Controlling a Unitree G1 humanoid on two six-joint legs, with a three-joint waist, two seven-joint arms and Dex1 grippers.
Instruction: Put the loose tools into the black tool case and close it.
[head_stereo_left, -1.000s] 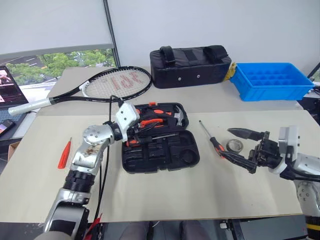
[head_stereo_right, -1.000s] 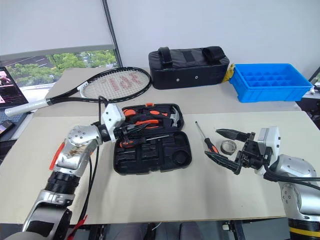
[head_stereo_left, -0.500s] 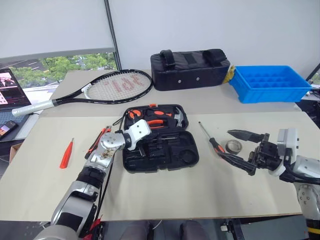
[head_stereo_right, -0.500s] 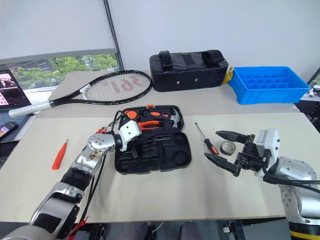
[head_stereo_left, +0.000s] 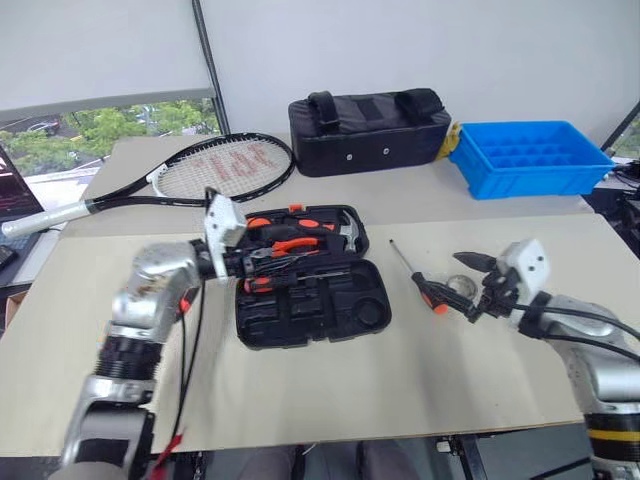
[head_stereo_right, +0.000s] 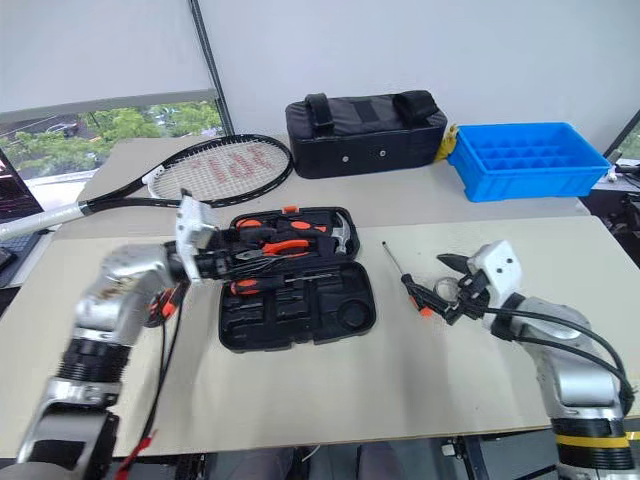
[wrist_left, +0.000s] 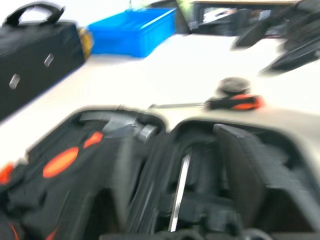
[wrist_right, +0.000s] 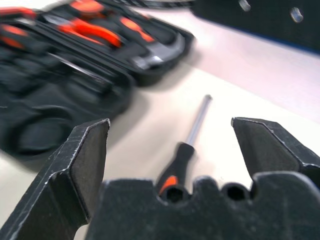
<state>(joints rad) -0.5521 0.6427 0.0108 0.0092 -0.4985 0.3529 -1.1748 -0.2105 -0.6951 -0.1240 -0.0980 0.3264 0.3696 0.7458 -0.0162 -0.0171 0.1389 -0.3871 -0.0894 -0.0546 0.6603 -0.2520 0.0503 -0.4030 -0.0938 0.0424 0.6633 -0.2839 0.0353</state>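
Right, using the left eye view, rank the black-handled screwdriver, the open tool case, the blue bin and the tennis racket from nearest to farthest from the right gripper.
From the right gripper:
1. Black-handled screwdriver, on the table just to its left.
2. Open tool case, mid-table, further left.
3. Blue bin, at the table's far right.
4. Tennis racket, far left.

Office-like room — big window (head_stereo_left: 100, 125), white wall, work table (head_stereo_left: 330, 370)
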